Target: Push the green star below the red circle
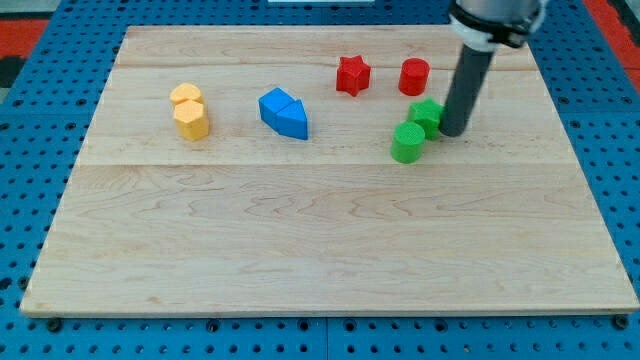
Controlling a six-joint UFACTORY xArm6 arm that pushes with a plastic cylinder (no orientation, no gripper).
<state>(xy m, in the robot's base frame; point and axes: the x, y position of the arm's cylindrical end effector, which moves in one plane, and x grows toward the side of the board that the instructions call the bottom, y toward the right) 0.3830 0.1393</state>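
Note:
The green star (426,114) lies at the view's right, just below the red circle (414,76) with a small gap between them. My tip (453,132) stands right against the star's right side. A green cylinder (407,142) touches the star at its lower left. The rod rises from the tip to the view's top right.
A red star (352,75) lies left of the red circle. Two blue blocks (284,112) sit together at the middle. Two yellow blocks (189,110) sit together at the left. The wooden board (320,250) lies on a blue pegboard.

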